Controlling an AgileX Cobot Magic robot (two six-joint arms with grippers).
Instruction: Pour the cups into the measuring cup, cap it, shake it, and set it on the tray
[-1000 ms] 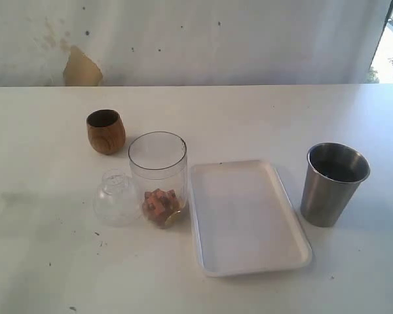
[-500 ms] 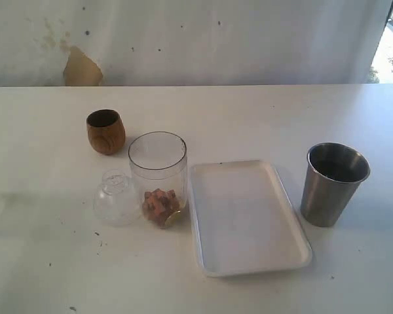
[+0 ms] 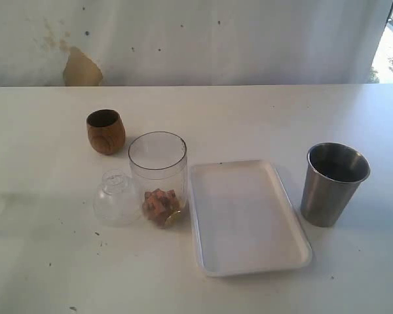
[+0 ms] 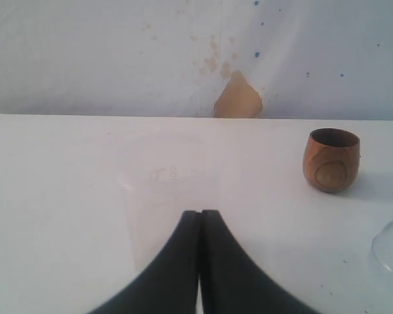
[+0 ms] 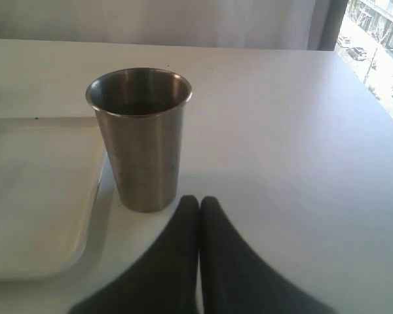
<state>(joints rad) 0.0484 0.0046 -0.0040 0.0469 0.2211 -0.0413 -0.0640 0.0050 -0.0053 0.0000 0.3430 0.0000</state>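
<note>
Only the wrist views show the left end effector and right end effector, tips pressed together, empty. Only the exterior view shows the tall clear plastic cylinder, upright between the clear dome cap and the flat white tray.

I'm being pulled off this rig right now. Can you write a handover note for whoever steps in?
Left gripper: shut, holding nothing, to the left of the wooden cup.
Right gripper: shut, holding nothing, just short of the tumbler.
Measuring cup stands uncapped left of the tray, brown pieces in its bottom; cap sits beside it. Tumbler stands right of the tray.
Done: possibly some pouring; the cups' contents can't be told.
Left: any remaining pouring, capping, shaking, setting it on the tray.
</note>
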